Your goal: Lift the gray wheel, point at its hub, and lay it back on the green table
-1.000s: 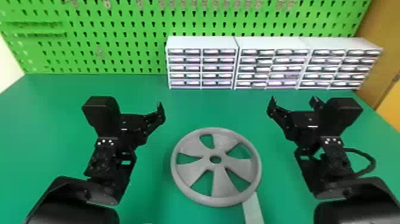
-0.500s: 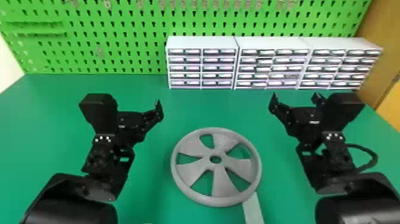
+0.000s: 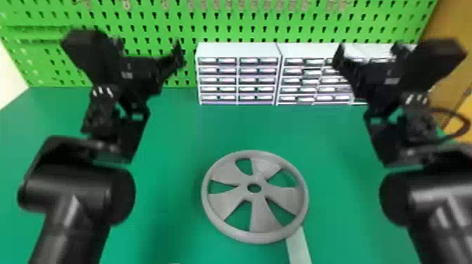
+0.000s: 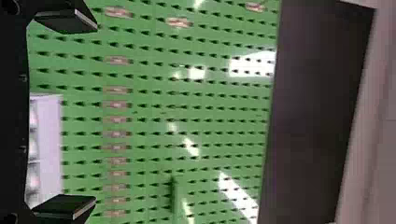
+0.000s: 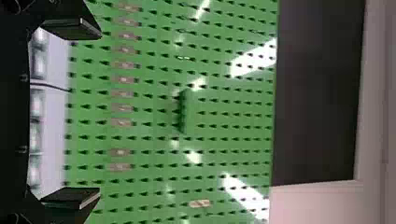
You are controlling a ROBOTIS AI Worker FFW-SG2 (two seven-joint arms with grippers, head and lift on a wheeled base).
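Head view: a gray wheel (image 3: 258, 237) lies flat on a green table (image 3: 168, 140), its round hub hole (image 3: 254, 187) facing up and five broad spokes spreading out to the rim. A pale strip (image 3: 298, 247) extends from the wheel's near right edge toward the robot; whether any of it runs underneath cannot be told.

To the wheel's left, well apart from it, the robot's left gripper (image 3: 149, 51) is raised above the tabletop, its claw spread. The left wrist view shows its two flat black fingers (image 4: 65, 21) wide apart, one on either side of the gap.

To the wheel's right, also well apart from it, the right gripper (image 3: 368, 52) is raised in near-mirror pose. In the right wrist view, its fingers (image 5: 72, 29) likewise stand wide apart. A loop of black cable (image 3: 465, 123) curves out beside the right arm (image 3: 435, 196), on the side away from the wheel.

Beyond the wheel, across the table, white drawer cabinets (image 3: 238, 51) stand side by side in a row, those on the right partly hidden by the right gripper. Farther beyond the wheel, behind the cabinets, rises a bright green pegboard (image 3: 140, 21) with rows of dark holes.
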